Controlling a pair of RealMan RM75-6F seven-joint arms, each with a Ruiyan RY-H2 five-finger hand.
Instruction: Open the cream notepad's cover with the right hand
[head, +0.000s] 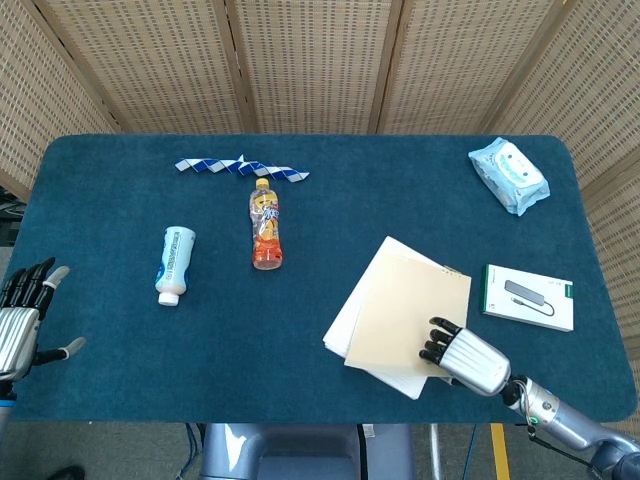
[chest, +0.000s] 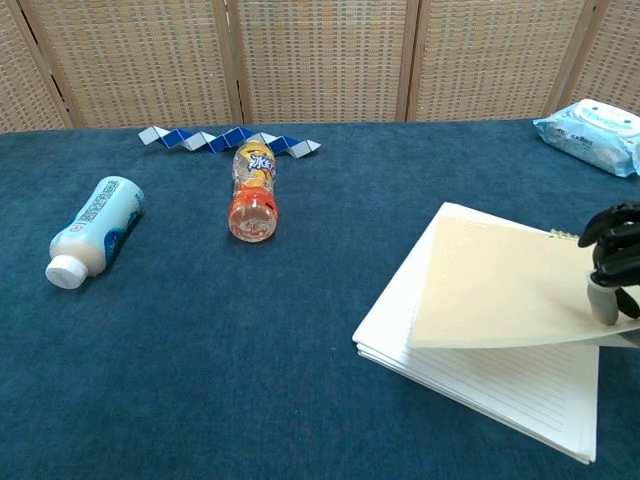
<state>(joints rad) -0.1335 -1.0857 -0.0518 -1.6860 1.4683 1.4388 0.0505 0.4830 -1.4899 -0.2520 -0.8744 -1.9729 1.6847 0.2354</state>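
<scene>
The cream notepad (head: 400, 315) (chest: 500, 300) lies at the table's front right, turned askew. Its cream cover is lifted off the white lined pages (chest: 480, 385), which show along the front edge in the chest view. My right hand (head: 465, 357) (chest: 612, 272) pinches the cover's near right corner, with dark fingertips (head: 434, 340) on top of the cover. My left hand (head: 22, 315) hovers at the table's front left edge, fingers spread and holding nothing.
An orange drink bottle (head: 265, 226) and a white bottle (head: 174, 264) lie left of centre. A blue-white folded strip (head: 241, 168) sits at the back. A wipes pack (head: 509, 175) is at the back right, and a white boxed item (head: 528, 296) lies right of the notepad.
</scene>
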